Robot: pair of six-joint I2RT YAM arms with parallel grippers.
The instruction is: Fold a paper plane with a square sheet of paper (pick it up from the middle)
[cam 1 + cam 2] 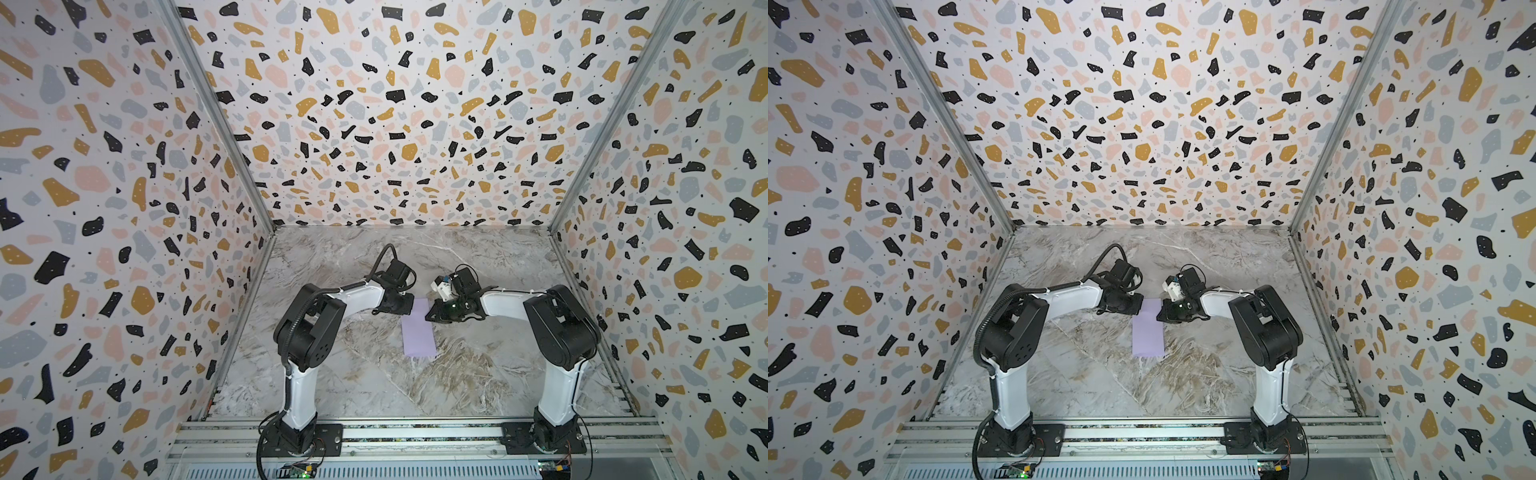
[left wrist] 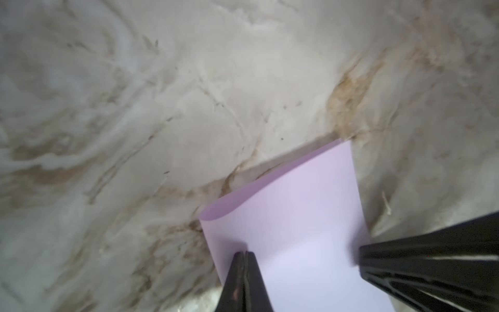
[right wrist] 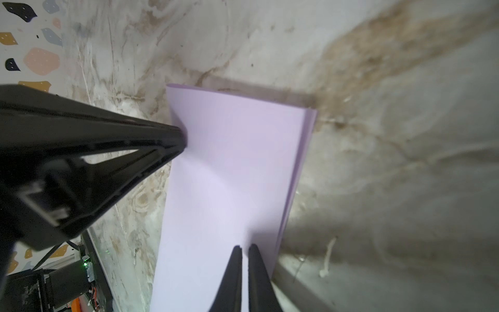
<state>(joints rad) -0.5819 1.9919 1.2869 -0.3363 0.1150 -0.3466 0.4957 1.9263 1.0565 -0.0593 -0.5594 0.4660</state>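
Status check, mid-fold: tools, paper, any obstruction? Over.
Left tool shut, right tool nearly shut, tips at far end of thin pale lilac paper sheet. Sheet folded in half on grey marble tabletop, top layer not flat. Nothing in the way.

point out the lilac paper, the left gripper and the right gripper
lilac paper (image 1: 419, 332), in a top view, middle of its top face
left gripper (image 2: 245, 254), left wrist view, between its jaw tips
right gripper (image 3: 245, 247), right wrist view, between its jaw tips

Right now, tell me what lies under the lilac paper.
The folded paper lies on the marble table; its lower layer shows along one edge. Anything beneath it is hidden.
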